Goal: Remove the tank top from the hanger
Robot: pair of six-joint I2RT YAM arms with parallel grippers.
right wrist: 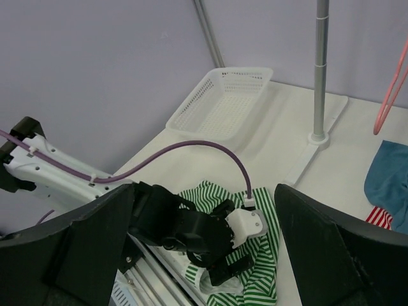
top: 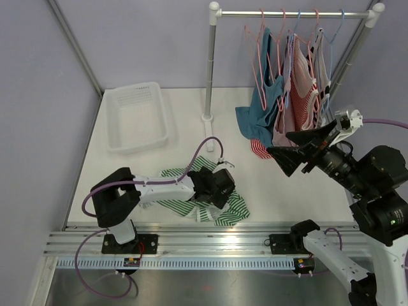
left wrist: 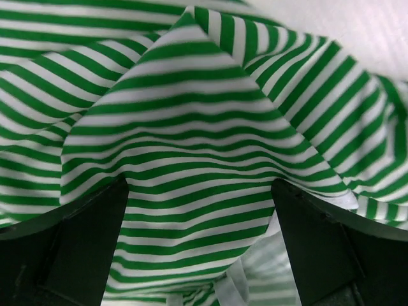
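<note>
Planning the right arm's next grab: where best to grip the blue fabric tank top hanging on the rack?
Pinch the blue tank top at its lower corner nearest the rack's upright post, coming from the near side with the open right gripper: that corner hangs free, clear of the striped tops.

1. A robotics lab's test cell: plain lilac wall panels [top: 38,127] set in metal frame posts [top: 74,44] close in a white table [top: 268,191].
2. A left arm [top: 159,187] and a right arm [top: 331,252] stand bolted to a metal rail [top: 210,241] along the table's near edge, with a purple cable [right wrist: 191,144] running along the left one.
3. Staged props share the tabletop: a clothes rack [top: 210,70] with hangers [top: 262,20] toward the far right corner, and a white basket [top: 134,87] at the far left corner.
</note>
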